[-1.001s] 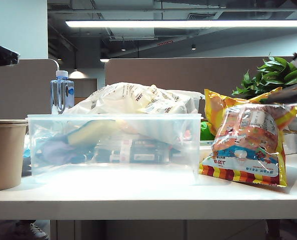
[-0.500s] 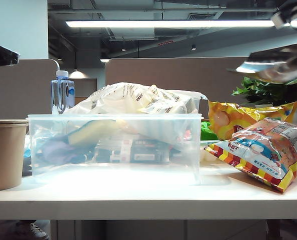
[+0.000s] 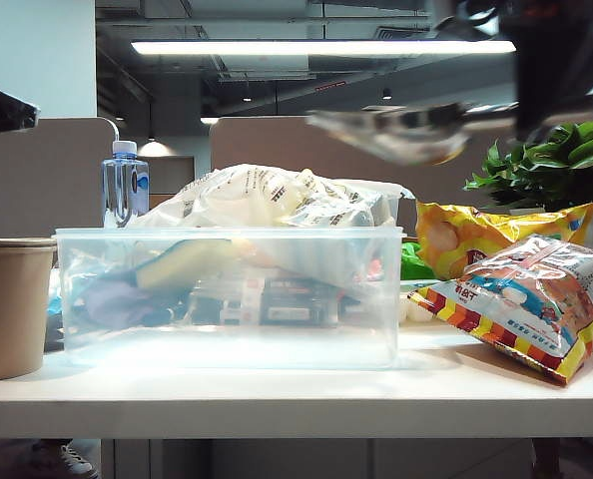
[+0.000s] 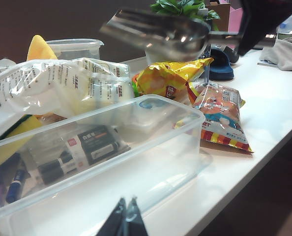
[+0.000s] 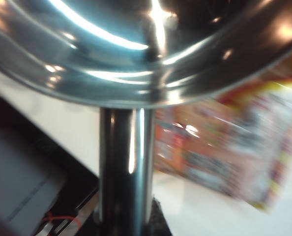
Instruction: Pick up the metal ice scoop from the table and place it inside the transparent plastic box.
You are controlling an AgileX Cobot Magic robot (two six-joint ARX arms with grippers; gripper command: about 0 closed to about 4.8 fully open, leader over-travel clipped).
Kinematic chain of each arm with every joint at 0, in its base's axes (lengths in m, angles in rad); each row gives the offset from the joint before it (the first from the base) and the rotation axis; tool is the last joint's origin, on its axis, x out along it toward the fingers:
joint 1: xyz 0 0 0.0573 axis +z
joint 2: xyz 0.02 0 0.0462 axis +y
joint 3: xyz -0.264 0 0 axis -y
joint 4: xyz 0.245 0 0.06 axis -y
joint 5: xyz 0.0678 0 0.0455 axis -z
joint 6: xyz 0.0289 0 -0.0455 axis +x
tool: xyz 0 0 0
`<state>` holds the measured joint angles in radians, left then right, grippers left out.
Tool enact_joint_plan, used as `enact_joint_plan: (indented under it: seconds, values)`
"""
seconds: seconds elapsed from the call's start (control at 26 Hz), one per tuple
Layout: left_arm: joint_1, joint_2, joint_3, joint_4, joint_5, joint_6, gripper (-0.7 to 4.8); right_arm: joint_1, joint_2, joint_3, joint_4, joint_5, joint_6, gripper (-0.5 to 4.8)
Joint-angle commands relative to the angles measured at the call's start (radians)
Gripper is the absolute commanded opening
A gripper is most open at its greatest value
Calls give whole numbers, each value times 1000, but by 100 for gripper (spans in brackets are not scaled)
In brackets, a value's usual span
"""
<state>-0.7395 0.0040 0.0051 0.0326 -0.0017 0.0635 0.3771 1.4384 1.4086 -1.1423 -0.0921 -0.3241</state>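
Since a second ago my right arm has swept the metal ice scoop point(image 3: 391, 130) leftward and up; it was at the far right edge of the exterior view, low by the snack bags, and now hangs blurred above the right end of the transparent plastic box point(image 3: 227, 299), clear of its rim. Its long axis lies roughly level, bowl toward the left, handle running right into the dark right gripper point(image 3: 551, 60). The striped snack bag point(image 3: 521, 299) lies flatter on the desk point(image 3: 296, 404) than before.

From the left wrist view, I see the scoop over the far corner of the box, bowl open side up, with the snack bags and a green plant point(image 4: 180, 7) behind it. The left gripper point(image 4: 125, 221) hovers at the box's near wall, its jaws pressed together, holding nothing.

From the right wrist view, the handle runs straight out from the right gripper's jaws, which are clenched on it at the frame's edge, into the shiny bowl.
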Motion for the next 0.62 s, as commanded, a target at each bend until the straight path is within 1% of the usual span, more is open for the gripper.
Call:
enact_joint_plan:
  seconds: [0.04, 0.19, 0.31, 0.35, 0.46, 0.54, 0.62]
  values:
    - [2, 1, 1, 6, 2, 4, -5, 73, 51, 7, 15, -66, -54, -4]
    - [2, 1, 1, 6, 2, 4, -5, 130, 124, 24, 14, -63, -135, -3]
    - [2, 1, 1, 6, 2, 4, -5, 153, 158, 57, 17, -58, -175, -4]
    - [2, 1, 1, 6, 2, 4, -5, 161, 175, 81, 17, -42, -211, -4]
    - [2, 1, 1, 6, 3, 4, -5, 186, 216, 134, 10, 16, -241, -3]
    - [2, 1, 1, 6, 2, 4, -5, 201, 263, 189, -18, 27, -287, -3]
    - [2, 1, 2, 6, 2, 4, -5, 222, 315, 238, -40, 98, -321, -3]
